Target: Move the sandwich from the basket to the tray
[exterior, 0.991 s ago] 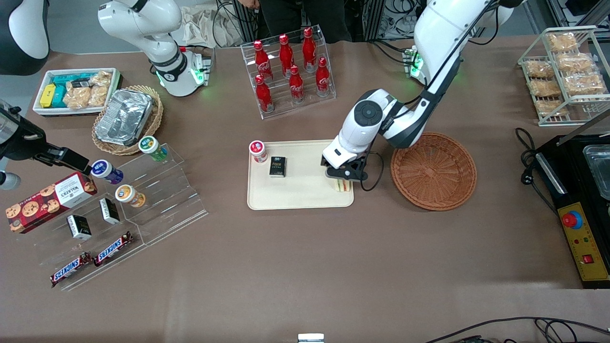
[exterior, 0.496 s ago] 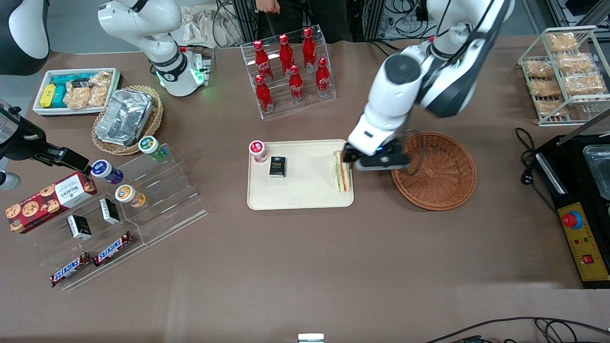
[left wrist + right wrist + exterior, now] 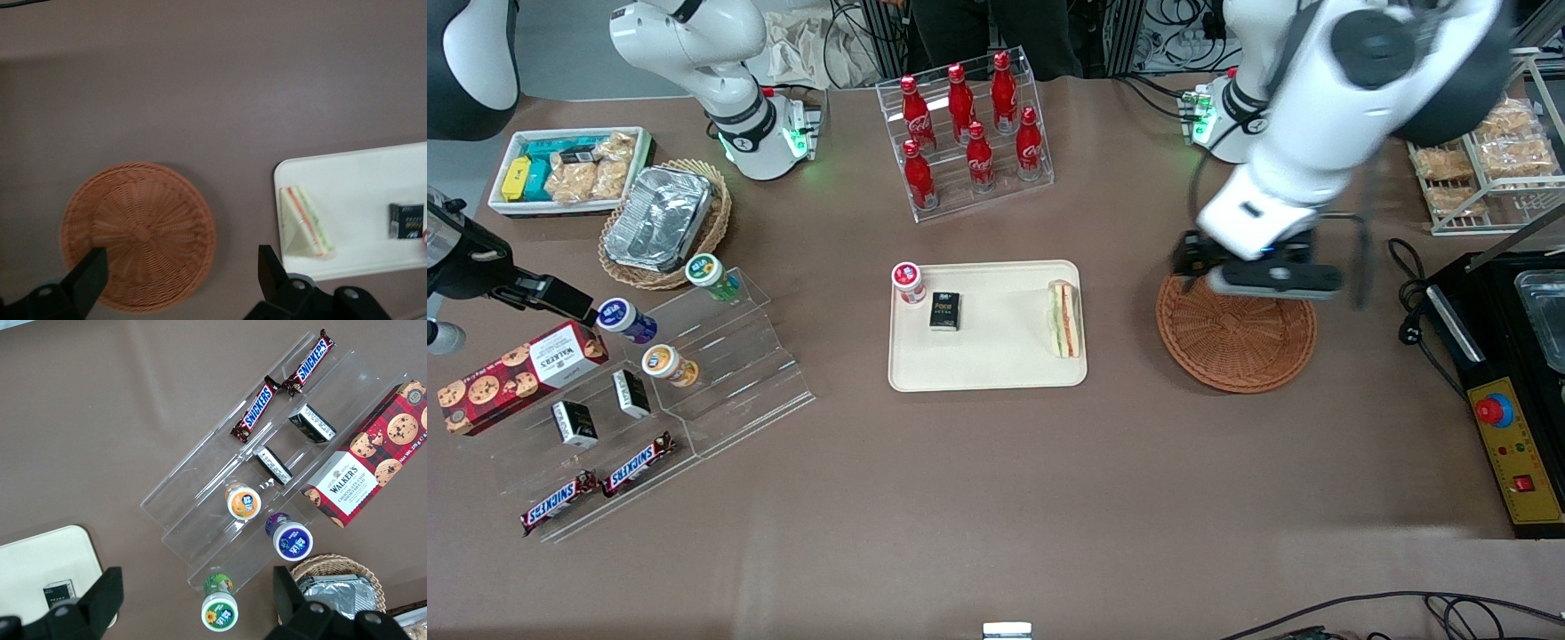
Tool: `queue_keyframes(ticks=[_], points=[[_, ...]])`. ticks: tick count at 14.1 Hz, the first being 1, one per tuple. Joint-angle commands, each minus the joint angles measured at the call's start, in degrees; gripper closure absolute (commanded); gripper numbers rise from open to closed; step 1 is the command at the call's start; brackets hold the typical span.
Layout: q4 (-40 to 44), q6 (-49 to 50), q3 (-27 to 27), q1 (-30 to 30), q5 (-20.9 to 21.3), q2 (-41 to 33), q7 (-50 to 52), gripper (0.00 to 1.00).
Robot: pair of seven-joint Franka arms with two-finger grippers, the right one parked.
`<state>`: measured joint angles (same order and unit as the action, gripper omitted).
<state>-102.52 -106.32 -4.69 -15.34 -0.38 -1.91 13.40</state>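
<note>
Three views. Front view: sandwich (image 3: 1064,318) lies on the tray (image 3: 996,369) at the edge toward the working arm's end, its filling layers showing; a small black box (image 3: 944,311) and a white red-capped jar (image 3: 907,283) occupy the tray's other end, well apart from it. Basket (image 3: 1236,342) sits beside the tray and holds nothing. Gripper (image 3: 1258,271) hangs above the basket's rim farther from the camera, carrying nothing. Left wrist view: both fingers (image 3: 85,279) stand wide apart with bare table and basket (image 3: 138,235) between them; the sandwich (image 3: 305,223) rests inside the tray (image 3: 360,170), close to its rim nearest the basket. Right wrist view: acrylic stand (image 3: 260,463) with Snickers bars (image 3: 283,381), cups and a Walkers box (image 3: 368,472); only a corner of the tray (image 3: 47,563) appears, and the sandwich is not in view. Judgement: placement appears complete. Remaining risks are few: the sandwich rests close to the rim, so a nudge to the tray could tip it over the low edge; a low sweep by the arm could catch the light basket and drag it.
</note>
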Motion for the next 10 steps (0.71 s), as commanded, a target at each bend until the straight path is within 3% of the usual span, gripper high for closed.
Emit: queue_keyframes(ticks=[1, 5, 6, 8, 10], points=[[-0.8, 4.2, 7.2, -0.3, -2.7, -3.6, -11.1, 0.00], [-0.8, 5.7, 13.1, 0.0, -3.1, -4.8, -18.1, 0.00], [-0.5, 5.7, 12.3, 3.7, -3.1, -4.6, -18.3, 0.00], [0.3, 5.6, 3.3, 10.7, -2.4, -4.2, -18.3, 0.00], [2.0, 5.3, 1.5, 13.2, -2.6, -2.8, -17.8, 0.00]])
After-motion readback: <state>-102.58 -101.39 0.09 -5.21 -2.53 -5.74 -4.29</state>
